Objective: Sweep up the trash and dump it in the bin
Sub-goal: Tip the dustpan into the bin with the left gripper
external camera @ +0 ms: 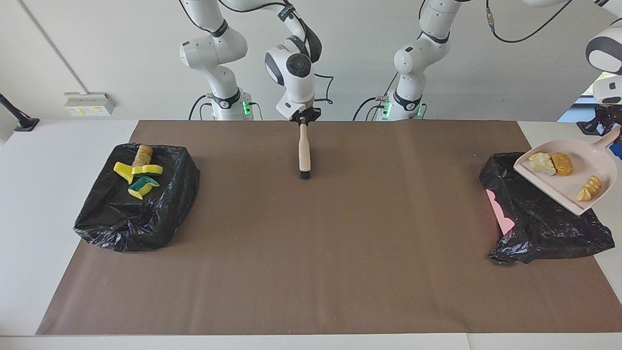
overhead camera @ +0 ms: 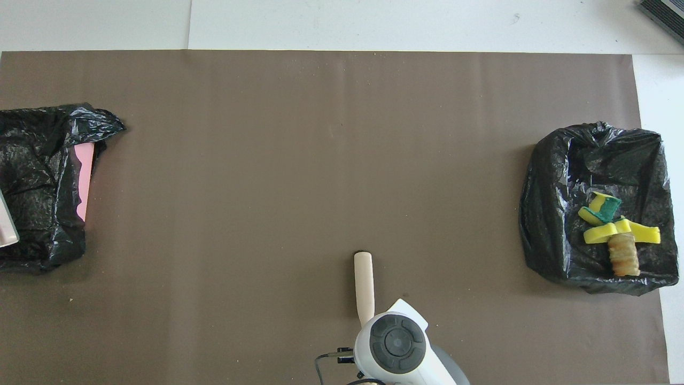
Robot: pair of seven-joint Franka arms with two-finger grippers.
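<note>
Three tan bread lumps [external camera: 559, 170] ride a pale pink plastic dustpan [external camera: 573, 192], left gripper [external camera: 605, 121] clamped on its handle above the black-bagged bin [external camera: 534, 218]. Right gripper [external camera: 302, 116] pinches the beige-handled brush [external camera: 304, 150]. Risk: shallow tilt spills lumps off-bin. No legible labels.

1. Setting: a robotics laboratory, indicated by two white robot arms [external camera: 214, 53] bolted at one edge of a large table [external camera: 58, 141].
2. Work surface: a brown paper mat [external camera: 316, 243] covers the white tabletop, forming a staged test area.
3. Cabling: black cables [external camera: 325, 78] run from the arms, and green indicator lights [external camera: 246, 108] glow at their bases.
4. Surroundings: bare pale walls carry a labelled wall fitting [external camera: 89, 103]; a black clamp mount [external camera: 19, 119] stands at the table edge.
</note>
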